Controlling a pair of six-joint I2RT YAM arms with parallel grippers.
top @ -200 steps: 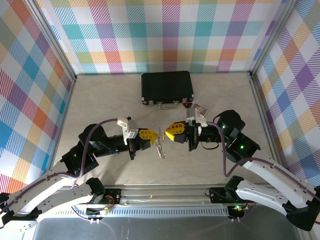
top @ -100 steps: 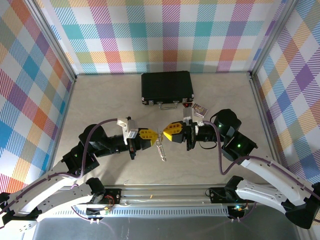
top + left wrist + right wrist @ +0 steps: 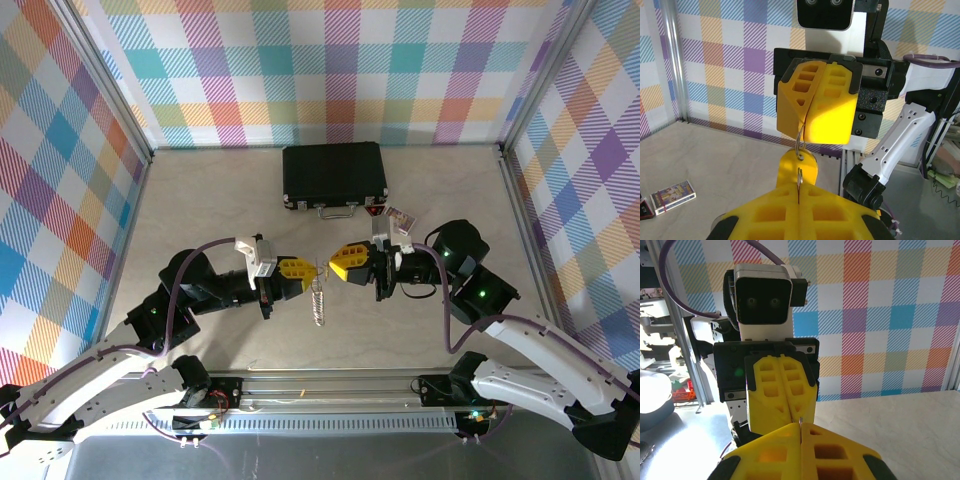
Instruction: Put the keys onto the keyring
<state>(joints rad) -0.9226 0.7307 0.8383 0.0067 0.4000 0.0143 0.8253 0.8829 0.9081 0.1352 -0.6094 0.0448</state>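
Threading appears nearly complete. Left gripper (image 3: pixel 305 270) is clamped on a wire ring with a metal coil hanging from it; right gripper (image 3: pixel 336 267) is clamped on the keyring (image 3: pixel 318 300), which hangs between them above the table (image 3: pixel 200 200). Keyring wire seems to pass through the key's hole. Remaining, by judgement: seat the key fully, then release. Case (image 3: pixel 334 176) and card box (image 3: pixel 400 217) lie close together; nothing obstructs.

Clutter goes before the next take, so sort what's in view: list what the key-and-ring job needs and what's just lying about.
In the job:
- key, yellow head, hanging from the ring in the right hand
- keyring, pinched in the right hand

Lying about:
- black case, at the back of the table
- small printed box, right of the case's handle
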